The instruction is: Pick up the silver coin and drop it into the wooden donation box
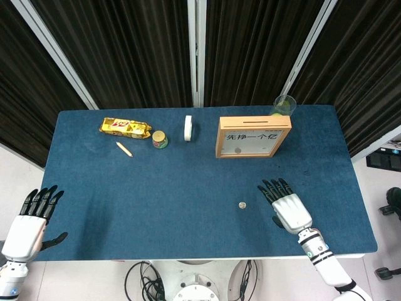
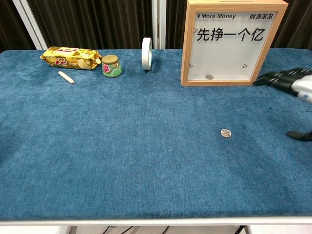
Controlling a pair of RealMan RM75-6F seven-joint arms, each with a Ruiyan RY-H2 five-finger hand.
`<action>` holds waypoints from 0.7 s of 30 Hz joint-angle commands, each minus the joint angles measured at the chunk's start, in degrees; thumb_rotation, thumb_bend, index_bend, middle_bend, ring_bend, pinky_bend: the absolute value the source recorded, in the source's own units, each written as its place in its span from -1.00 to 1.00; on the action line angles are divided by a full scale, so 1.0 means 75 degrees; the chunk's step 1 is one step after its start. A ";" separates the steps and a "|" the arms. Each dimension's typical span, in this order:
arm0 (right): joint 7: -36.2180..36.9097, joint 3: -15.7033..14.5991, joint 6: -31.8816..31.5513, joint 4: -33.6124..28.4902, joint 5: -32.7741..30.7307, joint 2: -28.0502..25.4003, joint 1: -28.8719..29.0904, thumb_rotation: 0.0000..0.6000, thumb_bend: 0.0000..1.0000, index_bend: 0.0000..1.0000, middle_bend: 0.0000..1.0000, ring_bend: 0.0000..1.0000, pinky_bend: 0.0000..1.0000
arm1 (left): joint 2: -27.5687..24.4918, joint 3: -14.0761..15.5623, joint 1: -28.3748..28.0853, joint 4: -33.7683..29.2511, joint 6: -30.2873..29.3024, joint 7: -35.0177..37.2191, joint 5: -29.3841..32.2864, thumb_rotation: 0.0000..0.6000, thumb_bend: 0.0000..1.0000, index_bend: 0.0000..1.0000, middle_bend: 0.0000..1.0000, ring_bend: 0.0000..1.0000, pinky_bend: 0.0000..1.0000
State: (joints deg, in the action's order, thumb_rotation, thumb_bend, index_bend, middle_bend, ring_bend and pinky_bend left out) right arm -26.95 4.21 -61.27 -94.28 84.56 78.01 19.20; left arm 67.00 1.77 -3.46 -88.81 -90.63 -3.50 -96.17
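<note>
Two robot hands hold nothing: the right hand (image 1: pixel 287 207), fingers spread, hovers near the small round silver coin (image 1: pixel 242 204); the left hand (image 1: pixel 30 222) waits off-table, fingers apart.

lab test bay | black curtains (image 1: pixel 125 50) | blue-clothed table (image 1: pixel 188 182) | cables beneath (image 1: pixel 147 279)

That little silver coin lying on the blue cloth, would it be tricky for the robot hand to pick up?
Probably fiddly. The silver coin lies flat on the blue cloth, so little edge seems exposed to pinch. It looks small beside the right robot hand, which is open and apart from it. Pushed, it would likely drag on the fuzzy cloth rather than roll.
</note>
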 commanded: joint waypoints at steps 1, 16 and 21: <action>-0.0072 -0.0035 0.0141 0.0324 -0.0142 0.0346 0.0159 1.00 -0.65 -1.00 -1.00 -1.00 -1.00 | -0.0011 0.0002 0.0004 0.0004 -0.0004 0.0007 0.0001 1.00 -0.79 -0.86 -1.00 -1.00 -1.00; 0.0411 -0.0183 0.0239 0.1465 -0.0063 0.1379 0.0598 1.00 -0.44 -0.71 -1.00 -1.00 -1.00 | -0.0019 -0.0002 0.0003 0.0155 0.0061 0.0192 0.0093 1.00 -0.79 -0.86 -1.00 -1.00 -1.00; 0.0480 -0.0208 0.0217 0.1668 -0.0083 0.1512 0.0662 1.00 -0.40 -0.57 -1.00 -1.00 -1.00 | -0.0014 -0.0002 -0.0003 0.0204 0.0080 0.0262 0.0111 1.00 -0.79 -0.86 -1.00 -1.00 -1.00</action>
State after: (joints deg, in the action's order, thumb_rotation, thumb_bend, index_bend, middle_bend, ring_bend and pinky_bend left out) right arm -23.46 2.69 -59.66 -81.97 84.01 89.17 24.03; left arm 66.89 1.76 -3.47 -87.28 -90.03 -1.53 -95.34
